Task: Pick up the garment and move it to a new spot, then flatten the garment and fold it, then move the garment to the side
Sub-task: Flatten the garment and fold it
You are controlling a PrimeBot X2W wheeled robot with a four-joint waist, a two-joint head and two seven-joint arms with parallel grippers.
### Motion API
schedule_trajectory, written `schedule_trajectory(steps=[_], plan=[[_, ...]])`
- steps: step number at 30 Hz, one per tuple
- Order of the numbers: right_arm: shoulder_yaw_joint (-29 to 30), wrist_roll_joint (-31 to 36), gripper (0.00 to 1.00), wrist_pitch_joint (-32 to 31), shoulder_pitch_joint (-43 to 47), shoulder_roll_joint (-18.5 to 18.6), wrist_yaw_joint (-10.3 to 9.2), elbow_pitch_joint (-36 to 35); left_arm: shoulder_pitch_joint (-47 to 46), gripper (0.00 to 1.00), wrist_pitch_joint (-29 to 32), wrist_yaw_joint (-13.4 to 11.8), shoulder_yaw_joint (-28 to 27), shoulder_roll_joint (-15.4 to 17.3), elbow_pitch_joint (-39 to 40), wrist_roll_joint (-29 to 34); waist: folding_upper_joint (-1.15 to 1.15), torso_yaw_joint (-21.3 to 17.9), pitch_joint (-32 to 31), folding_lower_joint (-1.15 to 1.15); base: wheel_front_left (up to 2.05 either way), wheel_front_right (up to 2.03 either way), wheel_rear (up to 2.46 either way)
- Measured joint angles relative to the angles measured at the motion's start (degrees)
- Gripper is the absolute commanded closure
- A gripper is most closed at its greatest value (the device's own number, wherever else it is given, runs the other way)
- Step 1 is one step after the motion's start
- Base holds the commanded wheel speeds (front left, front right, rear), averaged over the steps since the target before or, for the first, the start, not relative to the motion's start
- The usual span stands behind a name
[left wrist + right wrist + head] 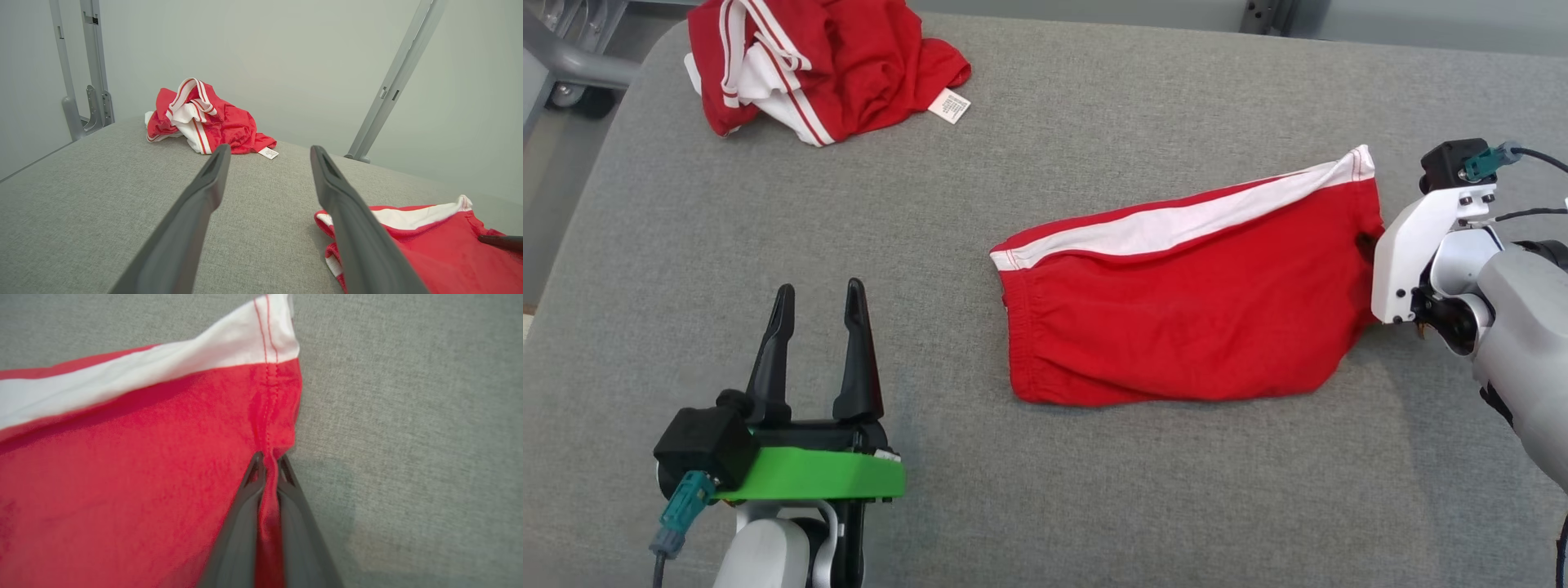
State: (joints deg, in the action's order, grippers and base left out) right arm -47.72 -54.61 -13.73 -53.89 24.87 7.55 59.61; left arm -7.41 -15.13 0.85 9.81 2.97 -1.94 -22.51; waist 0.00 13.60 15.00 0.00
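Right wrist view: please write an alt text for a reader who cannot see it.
The right end effector is shut on the stitched edge of a red garment, a fold of cloth pinched between its two dark fingers. The garment has a white stripe and lies on a grey fabric surface.

Left gripper (818, 286) at 7 o'clock in head view, jaws spread, pointing 12. Right gripper (269, 457) at 3 o'clock, pointing 9, pinched on garment (1176, 327) hem.
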Motion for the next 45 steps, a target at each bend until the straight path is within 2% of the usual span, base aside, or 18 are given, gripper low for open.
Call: schedule_trajectory(steps=[7, 15, 26, 30, 37, 41, 45], plan=[[-1.23, -1.93, 1.00, 1.45, 1.42, 1.75, -0.01, -3.05, 0.78, 0.00, 0.00, 0.24, -0.14, -0.07, 0.81, 0.99, 0.00, -3.20, -1.22, 0.00, 0.00, 0.00, 0.00], [-1.09, -5.04, 1.00, 4.83, 5.11, 3.75, -0.01, -5.60, 1.47, 0.00, 0.00, 0.22, -1.15, 0.05, 1.43, 2.09, 0.00, -8.64, -2.66, 0.00, 0.00, 0.00, 0.00], [-0.88, -7.48, 1.00, 7.81, 6.91, 3.16, -0.02, -6.44, 1.42, 0.00, 0.19, 0.21, -1.65, 1.57, -2.09, 3.48, 0.00, -15.28, -4.02, 0.00, 0.00, 0.00, 0.00], [-0.34, -9.77, 1.00, 8.34, 6.86, 2.71, -0.07, -10.16, 1.36, 0.00, 0.19, -0.11, -2.18, 1.77, -3.56, 3.45, 0.00, -15.34, -4.81, 0.00, 0.00, 0.00, 0.00], [-0.19, -12.88, 1.00, 8.23, 6.56, 1.74, -0.07, -18.49, 1.61, 0.00, 0.18, -0.36, -2.66, 1.62, -4.25, 2.85, 0.00, -12.96, -6.55, 0.00, 0.00, 0.00, 0.00], [-0.25, -14.49, 1.00, 6.94, 6.56, -0.32, -0.07, -22.41, 2.38, 0.00, 0.10, -0.36, -2.54, 1.35, -4.19, 2.25, 0.00, -11.06, -7.59, 0.00, 0.00, 0.00, 0.00], [-0.30, -14.84, 1.00, 6.17, 6.67, -3.09, -0.07, -23.30, 2.83, 0.00, 0.10, -0.37, -2.47, 1.14, -4.02, 1.94, 0.00, -9.18, -8.51, 0.00, 0.00, 0.00, 0.00]])
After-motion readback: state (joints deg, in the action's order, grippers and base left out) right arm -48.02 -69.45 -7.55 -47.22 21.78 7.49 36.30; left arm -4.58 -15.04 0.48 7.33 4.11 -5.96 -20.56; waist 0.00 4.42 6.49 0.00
